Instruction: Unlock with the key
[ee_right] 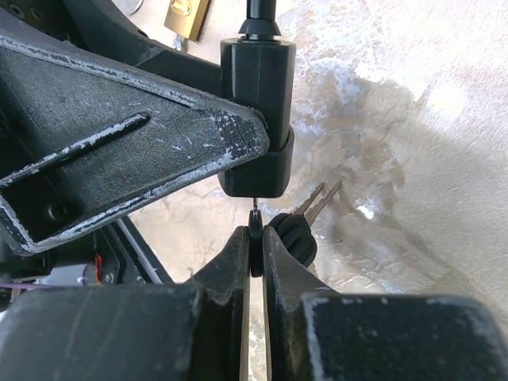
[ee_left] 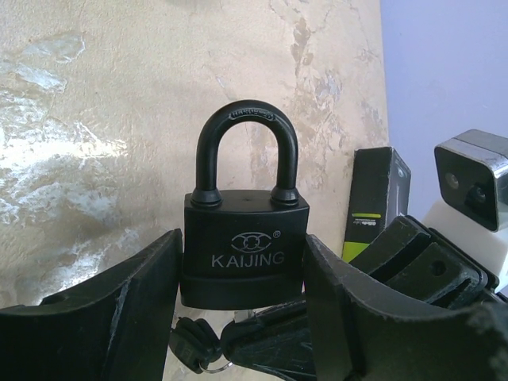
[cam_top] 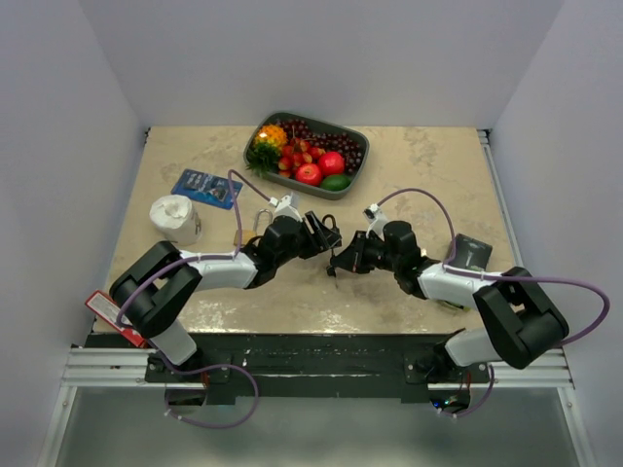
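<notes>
The left gripper (ee_left: 242, 255) is clamped on the black padlock (ee_left: 244, 246), one finger pressed to each side of its body. The shackle points away from the wrist and both its legs sit in the body. The right gripper (ee_right: 255, 248) is pinched tight on the black head of the key (ee_right: 254, 221). The thin blade runs from that head up to the underside of the padlock body; how far in it goes cannot be told. Just beside the held key hang another black key head (ee_right: 297, 236) and two silver blades (ee_right: 317, 198).

Both arms fold out at the elbow near their bases. Their forearms reach low and inward, so the two grippers meet nose to nose near the middle of the table (cam_top: 428, 165).

There are two padlocks: the black one and a brass padlock (ee_right: 188, 16) lying on the table just behind the left gripper. Farther out are one tray of fruit (cam_top: 362, 146) at the back, one blue packet (cam_top: 206, 187), one white roll (cam_top: 175, 219) on the left, and one black box (cam_top: 472, 253) on the right.
</notes>
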Controlling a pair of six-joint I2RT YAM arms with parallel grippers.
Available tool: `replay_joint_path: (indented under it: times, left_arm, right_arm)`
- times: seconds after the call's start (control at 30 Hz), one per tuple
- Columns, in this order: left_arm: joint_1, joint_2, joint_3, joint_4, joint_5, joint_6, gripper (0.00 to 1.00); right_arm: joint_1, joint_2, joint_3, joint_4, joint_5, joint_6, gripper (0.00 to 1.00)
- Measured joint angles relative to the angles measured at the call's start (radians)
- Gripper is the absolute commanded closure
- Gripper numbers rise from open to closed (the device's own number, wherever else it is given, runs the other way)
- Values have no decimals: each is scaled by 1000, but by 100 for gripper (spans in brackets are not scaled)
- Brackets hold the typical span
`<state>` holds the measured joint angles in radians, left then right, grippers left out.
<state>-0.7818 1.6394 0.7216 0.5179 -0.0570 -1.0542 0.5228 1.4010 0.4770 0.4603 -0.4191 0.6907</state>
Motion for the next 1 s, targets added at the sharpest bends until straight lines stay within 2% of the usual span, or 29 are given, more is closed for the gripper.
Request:
replay_joint_path:
  times: [0.6,1.0]
  left_arm:
    - [-17,1,0,11,27,0,100]
    - [-32,16,0,43,43,0,100]
  right_arm:
    - [-3,-21,-7,38,49,-105,100]
    - [-3,-65,-76,110,74,-116,100]
